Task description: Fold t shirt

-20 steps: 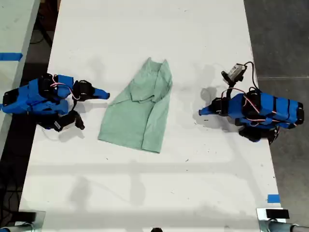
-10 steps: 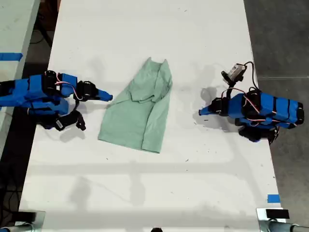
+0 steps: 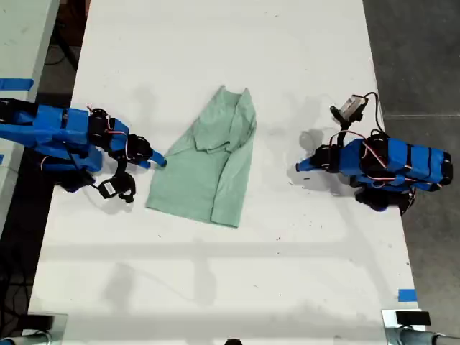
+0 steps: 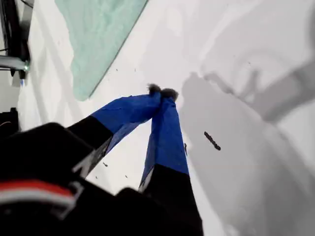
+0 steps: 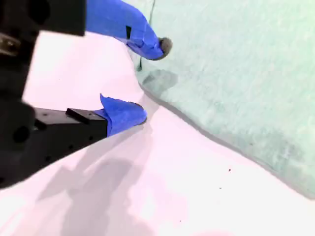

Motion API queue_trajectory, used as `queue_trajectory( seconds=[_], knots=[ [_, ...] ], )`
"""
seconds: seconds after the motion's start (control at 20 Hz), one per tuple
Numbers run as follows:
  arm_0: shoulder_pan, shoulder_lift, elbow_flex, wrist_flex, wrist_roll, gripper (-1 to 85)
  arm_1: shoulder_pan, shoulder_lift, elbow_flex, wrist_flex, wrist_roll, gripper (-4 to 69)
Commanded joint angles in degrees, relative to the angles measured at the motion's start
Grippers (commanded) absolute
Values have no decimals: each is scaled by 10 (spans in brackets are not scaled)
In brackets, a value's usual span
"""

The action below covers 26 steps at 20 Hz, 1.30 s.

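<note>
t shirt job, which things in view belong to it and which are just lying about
Part of the job:
t shirt
my first gripper, jaws shut
my second gripper, jaws open at the shirt's edge

Just lying about:
blue tape
white table

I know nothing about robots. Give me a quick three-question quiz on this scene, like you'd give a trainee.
1. True or false: the t shirt lies flat on the white table.
2. Which is open? A: my first hand. B: my second hand.
3. What colour is the t shirt?

Key: 1 true; 2 B, it is open at the shirt's edge; 3 pale green.
</note>
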Motion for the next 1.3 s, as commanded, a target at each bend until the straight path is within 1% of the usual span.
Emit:
queue_trajectory(
  seconds=[0.0,0.2,0.25,0.3,0.35,0.45,0.6,0.65,0.7,0.85,1.05,1.1,1.15,1.2,1.25],
  knots=[
    [20,-29,-18,-14,-11,169,3,10,32,5,11,-11],
    [41,-233,-113,-37,-13,163,3,10,32,6,11,-11],
    [41,-296,-149,-30,-12,12,3,10,32,6,12,-11],
    [44,-341,-184,-15,-16,-2,3,10,32,6,12,-11],
    [46,-371,-218,11,-16,-2,3,10,32,6,12,-11],
    [51,-355,-267,66,-16,-2,3,10,32,6,11,-11],
    [50,-359,-415,221,-25,-2,3,10,32,6,11,-11],
    [50,-374,-475,264,-25,-2,3,10,32,6,11,-11],
    [50,-389,-533,284,-20,-2,3,10,32,6,11,-11],
    [70,-504,-711,286,-4,-2,3,10,32,6,11,-11],
    [90,-789,-1056,308,34,-2,3,10,32,6,11,-11],
    [93,-836,-1114,305,39,-2,3,10,32,6,10,-11],
    [96,-845,-1110,274,45,-2,2,10,32,6,9,-11],
    [96,-851,-1110,265,45,4,2,10,32,6,8,-11],
    [97,-853,-1110,262,47,92,2,10,32,6,7,-11]
  ],
)
